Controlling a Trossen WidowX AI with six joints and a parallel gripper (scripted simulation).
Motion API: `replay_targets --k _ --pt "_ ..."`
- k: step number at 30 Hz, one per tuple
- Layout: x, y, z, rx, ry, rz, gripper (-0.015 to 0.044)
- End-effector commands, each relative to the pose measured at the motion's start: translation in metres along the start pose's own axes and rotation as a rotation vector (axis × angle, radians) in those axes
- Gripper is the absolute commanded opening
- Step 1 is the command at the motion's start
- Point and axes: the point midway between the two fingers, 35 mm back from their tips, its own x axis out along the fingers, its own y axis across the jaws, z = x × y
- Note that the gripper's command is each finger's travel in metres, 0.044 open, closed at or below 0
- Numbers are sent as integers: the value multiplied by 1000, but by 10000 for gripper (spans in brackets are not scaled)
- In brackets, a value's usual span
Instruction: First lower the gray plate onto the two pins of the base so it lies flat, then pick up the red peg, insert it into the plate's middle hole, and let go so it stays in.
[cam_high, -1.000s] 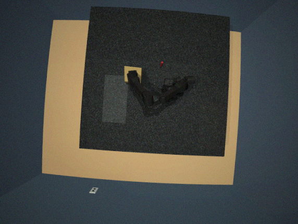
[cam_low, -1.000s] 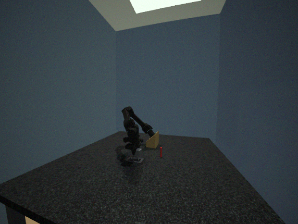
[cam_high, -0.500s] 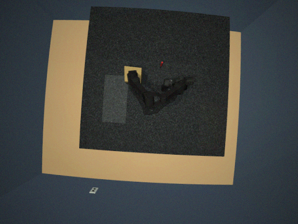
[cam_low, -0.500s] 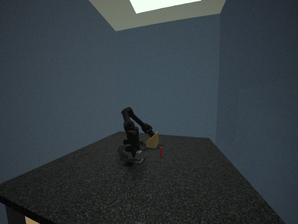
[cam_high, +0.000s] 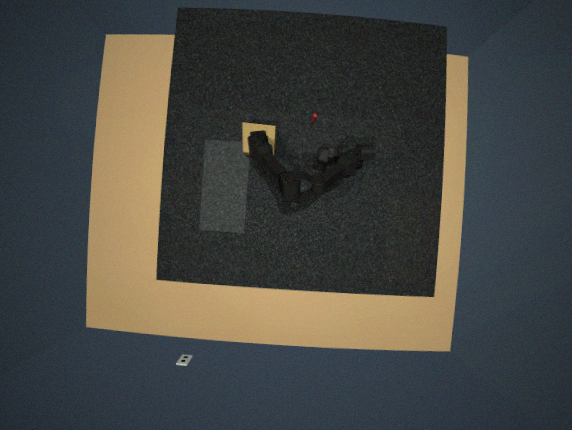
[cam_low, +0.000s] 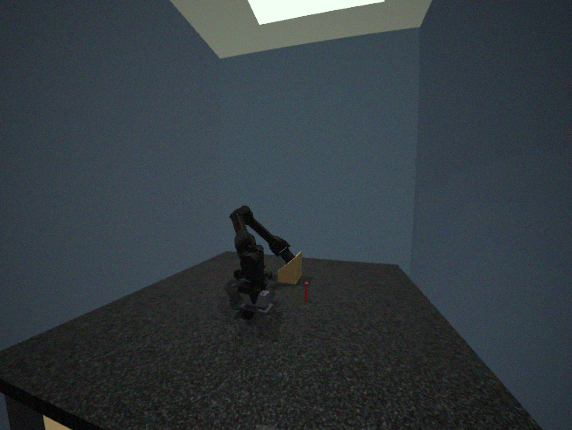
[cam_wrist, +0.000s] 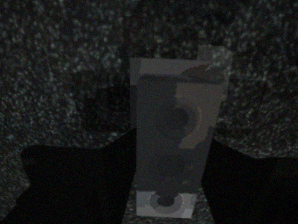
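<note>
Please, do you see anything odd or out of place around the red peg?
No, nothing stands out: the red peg stands upright on the dark table top, apart from the yellow wedge block.

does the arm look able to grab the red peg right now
Probably not yet: the gripper is shut on the gray plate, though nothing seems to crowd the upright red peg.

The arm is bent at its raised elbow, its gripper pitched down low, the two fingers held partly apart and closed on something.
</note>
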Motion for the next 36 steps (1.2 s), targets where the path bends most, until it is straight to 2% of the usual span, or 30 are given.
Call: replay_targets --k 1,14,19,24,26,33,36 --pt "0 0 0 1 0 0 105" --pt "0 0 0 1 0 0 440" --pt "-10 2 -1 1 2 0 440" --pt "-93 4 -3 -4 4 -2 440" --pt "-115 1 -2 -5 1 -3 440" --pt "-118 3 -6 -13 1 -3 440" --pt "-119 -14 -45 -127 16 -8 440"
